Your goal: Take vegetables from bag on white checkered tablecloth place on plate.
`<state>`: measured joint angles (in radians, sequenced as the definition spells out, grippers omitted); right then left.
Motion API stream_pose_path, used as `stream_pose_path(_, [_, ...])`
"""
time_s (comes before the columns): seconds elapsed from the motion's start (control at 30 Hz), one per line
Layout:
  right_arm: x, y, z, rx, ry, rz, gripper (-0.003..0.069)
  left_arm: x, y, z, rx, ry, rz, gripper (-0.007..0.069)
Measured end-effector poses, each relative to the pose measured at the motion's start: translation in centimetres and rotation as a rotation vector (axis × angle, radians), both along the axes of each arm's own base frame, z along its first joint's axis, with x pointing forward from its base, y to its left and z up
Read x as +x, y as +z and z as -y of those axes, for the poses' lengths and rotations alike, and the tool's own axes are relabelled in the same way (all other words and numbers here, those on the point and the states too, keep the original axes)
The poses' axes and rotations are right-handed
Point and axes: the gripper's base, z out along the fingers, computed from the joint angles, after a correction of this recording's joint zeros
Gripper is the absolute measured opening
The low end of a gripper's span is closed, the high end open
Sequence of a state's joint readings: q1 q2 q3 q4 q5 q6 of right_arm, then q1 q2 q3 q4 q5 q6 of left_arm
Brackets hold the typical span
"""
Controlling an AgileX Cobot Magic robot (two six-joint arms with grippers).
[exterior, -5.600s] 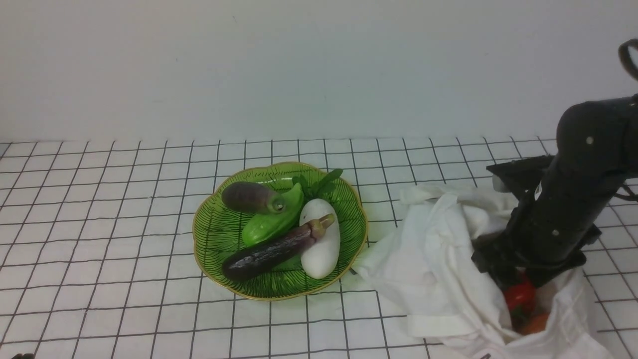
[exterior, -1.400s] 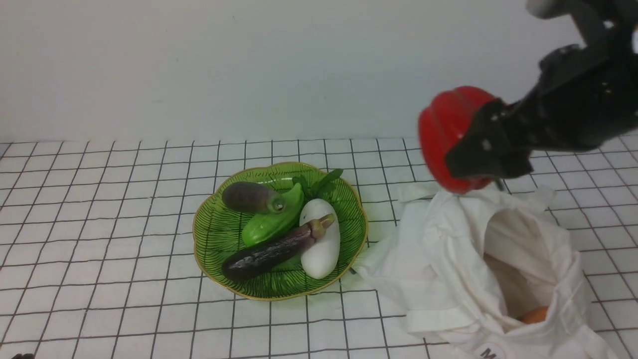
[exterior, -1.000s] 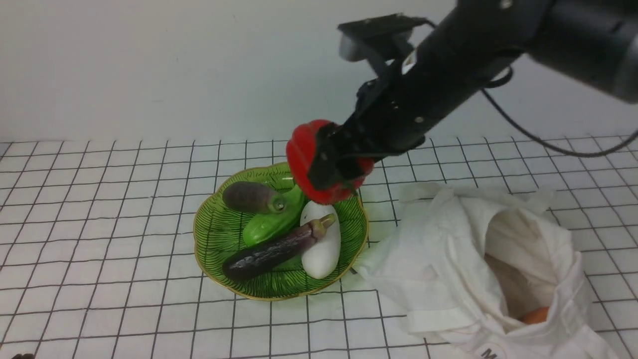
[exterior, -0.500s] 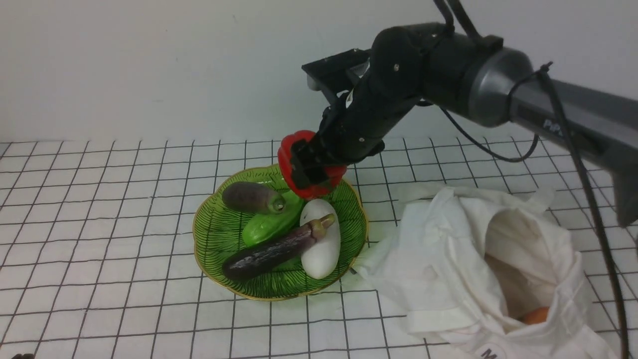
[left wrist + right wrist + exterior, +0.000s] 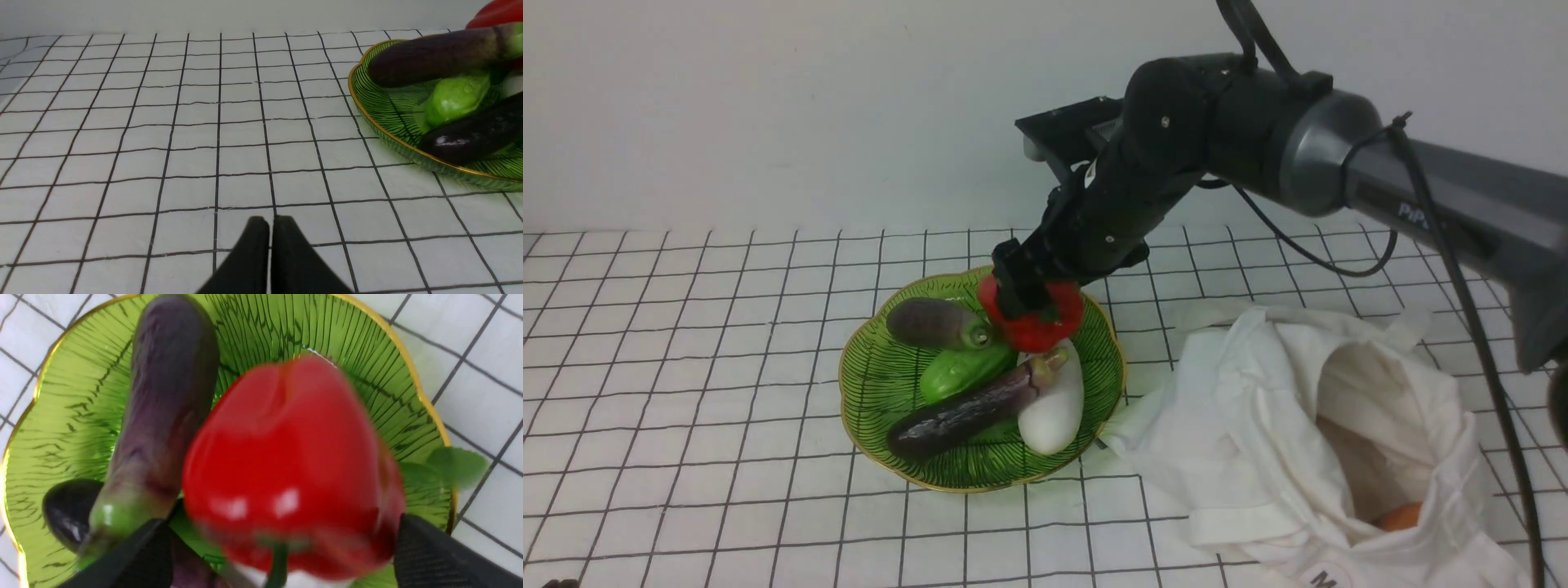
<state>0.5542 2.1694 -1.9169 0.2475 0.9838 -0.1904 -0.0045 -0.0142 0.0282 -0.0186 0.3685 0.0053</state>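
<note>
The right gripper (image 5: 282, 539) is seen spread wide either side of the red bell pepper (image 5: 286, 465), with a slight gap noted at one finger (image 5: 135, 551). The pepper is blurred, over the plate's (image 5: 882, 384) far part, mid-bench. The left gripper (image 5: 269, 228) is closed tight and empty. The bag (image 5: 1258, 425) is slumped by the near right corner.

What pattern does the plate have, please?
The plate is green with dark vein lines and a gold rim, clearest in the right wrist view.

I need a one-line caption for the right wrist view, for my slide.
Right gripper straddling the red bell pepper over the green plate, beside a purple eggplant.
</note>
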Motion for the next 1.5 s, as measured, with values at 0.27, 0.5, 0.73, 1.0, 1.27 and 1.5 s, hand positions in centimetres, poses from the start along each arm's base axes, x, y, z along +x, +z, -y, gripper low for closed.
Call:
stream_pose_path(0.27, [0.2,1.7,0.2,-0.037,0.002,0.022,0.0691,0.0,0.0,0.0,0.000,0.000,0.000,-0.0008])
stream_pose_path(0.5, [-0.1,8.1,1.5,-0.093,-0.048,0.100,0.0582,0.0,0.0,0.0,0.000,0.000,0.000,-0.0008])
stream_pose_path(0.73, [-3.8,17.1,4.1,0.000,-0.105,0.261,0.0109,0.0,0.0,0.0,0.000,0.000,0.000,-0.0008])
stream_pose_path(1.0, [-12.1,25.7,9.7,0.092,-0.143,0.412,-0.0013,0.0,0.0,0.0,0.000,0.000,0.000,-0.0008])
stream_pose_path(1.27, [-23.6,28.1,18.0,0.118,-0.266,0.513,-0.0014,0.0,0.0,0.0,0.000,0.000,0.000,-0.0008])
stream_pose_path(1.5, [-32.7,23.2,24.2,0.165,-0.338,0.628,-0.0014,0.0,0.0,0.0,0.000,0.000,0.000,-0.0008])
